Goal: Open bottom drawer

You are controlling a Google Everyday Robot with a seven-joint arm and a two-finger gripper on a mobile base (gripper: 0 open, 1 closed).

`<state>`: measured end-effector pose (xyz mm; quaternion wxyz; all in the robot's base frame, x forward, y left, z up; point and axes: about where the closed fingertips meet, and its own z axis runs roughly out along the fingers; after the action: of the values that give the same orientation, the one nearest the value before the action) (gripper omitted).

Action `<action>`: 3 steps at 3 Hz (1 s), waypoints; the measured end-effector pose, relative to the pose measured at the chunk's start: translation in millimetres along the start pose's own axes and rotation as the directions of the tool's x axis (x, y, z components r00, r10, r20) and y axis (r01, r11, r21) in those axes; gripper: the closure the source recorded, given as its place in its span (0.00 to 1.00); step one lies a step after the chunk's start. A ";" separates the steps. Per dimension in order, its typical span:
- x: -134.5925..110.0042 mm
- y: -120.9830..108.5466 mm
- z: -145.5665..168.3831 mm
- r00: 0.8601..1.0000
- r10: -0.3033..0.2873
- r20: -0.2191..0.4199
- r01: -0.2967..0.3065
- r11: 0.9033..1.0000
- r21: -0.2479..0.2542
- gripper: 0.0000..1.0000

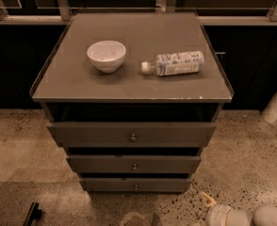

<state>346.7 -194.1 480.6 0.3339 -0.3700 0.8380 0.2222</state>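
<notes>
a low grey-brown table with three drawers stands on a speckled stone floor, seen from above and in front. the bottom drawer, the lowest and slimmest of the three, sits just above the floor at the foot of the table, with a small round metal knob at the centre of its flat front. above it, across a dark gap, is the middle drawer, and above that the top drawer with the tallest and widest front; each has its own knob in line with the one below.

the robot's tool is low in the right corner of the view, down near the floor, to the right of the bottom drawer and well apart from its knob, touching nothing. only a pale pointed tip and the rounded white body behind it show, and the tool is wide apart.

on the table top a white bowl stands upright left of centre. a plastic bottle lies on its side just to the right of the bowl, its white cap towards the bowl, the two not touching. a small black object lies on the floor at lower left. a white post leans at the right edge, and metal rails run along the dark wall behind.
</notes>
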 end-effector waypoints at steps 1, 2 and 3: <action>4.3 3.1 9.5 1.000 0.012 0.003 -0.012 1.000 -0.020 0.18; 4.3 3.1 9.6 1.000 0.012 0.003 -0.012 1.000 -0.020 0.42; 4.3 3.1 9.6 1.000 0.012 0.003 -0.011 1.000 -0.020 0.65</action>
<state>346.0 -188.2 471.4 0.3301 -0.3682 0.8373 0.2332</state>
